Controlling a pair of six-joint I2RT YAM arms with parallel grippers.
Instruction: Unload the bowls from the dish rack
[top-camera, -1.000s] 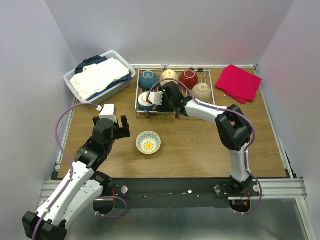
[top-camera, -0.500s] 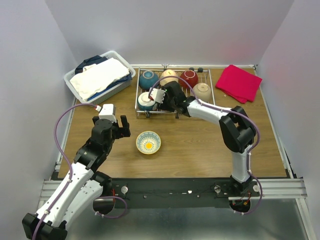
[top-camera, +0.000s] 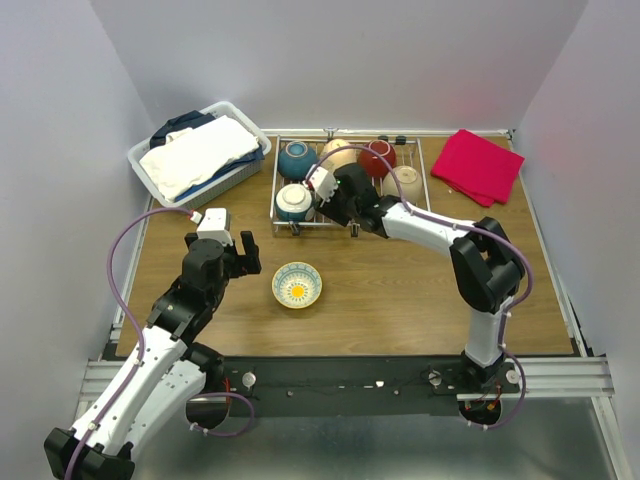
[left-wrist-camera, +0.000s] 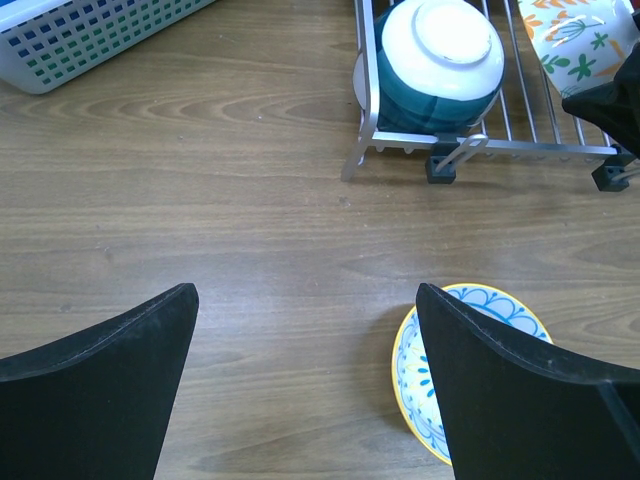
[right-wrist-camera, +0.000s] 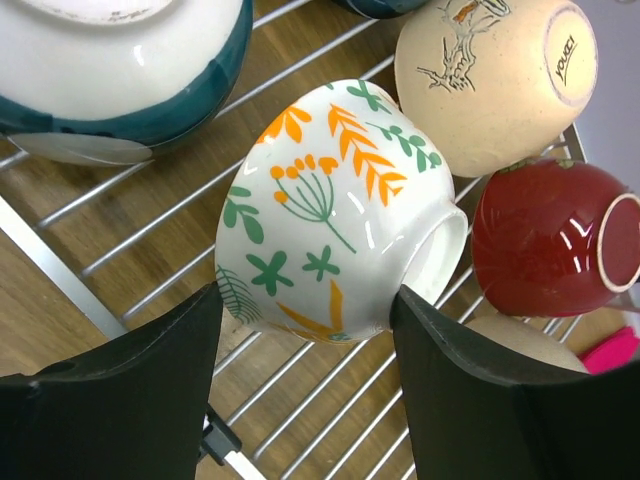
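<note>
One yellow-rimmed, blue-patterned ceramic bowl (top-camera: 297, 285) sits on the wooden table (top-camera: 400, 290), out of the flat silver wire dish rack (left-wrist-camera: 530, 150), so the unloading looks barely begun, with six bowls left. The rack holds a teal bowl (top-camera: 297, 158), a cream bowl (top-camera: 338, 150), a dark red bowl (top-camera: 380, 155), a beige bowl (top-camera: 408, 180), a teal-and-white bowl (top-camera: 293, 202) and a tilted white bowl with orange-and-green floral print (right-wrist-camera: 330, 200), which the right gripper (right-wrist-camera: 307, 292) grasps by its sides. The left gripper (left-wrist-camera: 305, 300) hangs released beside the unloaded bowl, and the white plastic basket (top-camera: 250, 135) holds folded white and dark cloth (top-camera: 195, 155)
</note>
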